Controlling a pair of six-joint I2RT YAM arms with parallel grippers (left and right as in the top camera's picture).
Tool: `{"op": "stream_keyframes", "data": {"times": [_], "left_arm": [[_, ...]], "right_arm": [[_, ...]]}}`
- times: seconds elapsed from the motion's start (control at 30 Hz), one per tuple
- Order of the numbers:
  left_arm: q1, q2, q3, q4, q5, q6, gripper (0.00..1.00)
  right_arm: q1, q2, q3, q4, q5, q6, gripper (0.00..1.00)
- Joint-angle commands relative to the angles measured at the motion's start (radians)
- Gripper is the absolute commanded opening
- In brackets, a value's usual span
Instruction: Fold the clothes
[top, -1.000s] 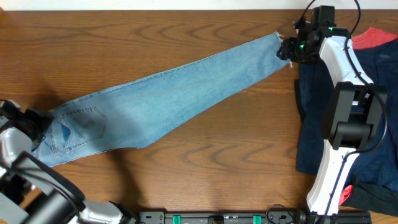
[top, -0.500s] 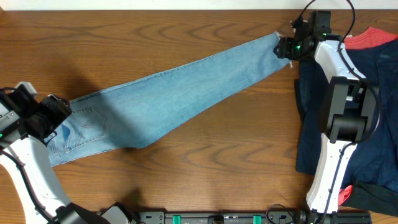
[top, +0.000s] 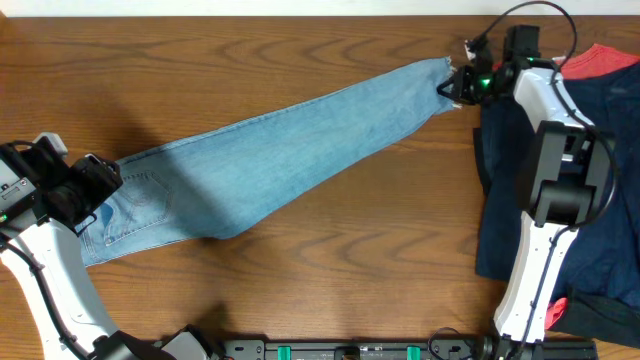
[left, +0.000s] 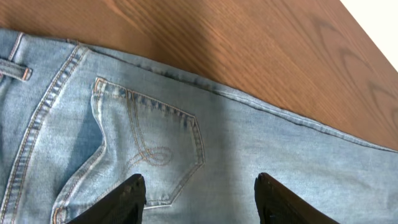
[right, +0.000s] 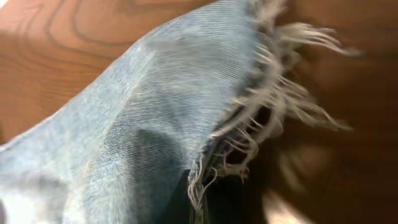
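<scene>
Table (top: 300, 40): brown wood. Everything lies on it.

Jeans (top: 270, 160): light blue. They lie flat in a long slanted strip across the table. The waist end is low on the left. The leg end is high on the right.

Dark blue clothes (top: 495, 200): a pile at the right edge of the table, just beside the leg end of the jeans. The right arm reaches over it.

Red cloth (top: 600, 58): a small bit peeks out at the top of the pile.

Left gripper (left: 199, 198): open. It is over the waist end of the jeans. Its two black fingers (left: 118, 202) stand apart, and blue cloth shows in the gap between them. The tips do not touch the cloth.

Right gripper (top: 458, 85): closed tight on the end of the leg, at the far right tip of the jeans. In the right wrist view the cloth bunches up right at the fingers.

Back pocket (left: 155, 149): has a curly stitched line on it. It lies just in front of the left finger.

Frayed hem (right: 261, 124): pale loose threads hang off the end of the leg, over the dark wood.
</scene>
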Motion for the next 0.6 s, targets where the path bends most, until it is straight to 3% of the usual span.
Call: {"op": "stream_keyframes", "data": {"times": [0.0, 0.27, 0.57], "left_arm": [[-0.005, -0.025, 0.028, -0.013, 0.004, 0.014, 0.58], [-0.005, -0.133, 0.029, -0.026, 0.007, 0.006, 0.57], [-0.005, -0.282, 0.072, -0.061, 0.084, 0.003, 0.57]], "right_arm": [[-0.081, -0.112, 0.008, -0.016, -0.066, -0.002, 0.01], [-0.206, -0.325, 0.008, -0.104, 0.029, -0.058, 0.01], [-0.186, -0.553, 0.012, -0.119, 0.089, -0.005, 0.01]]}}
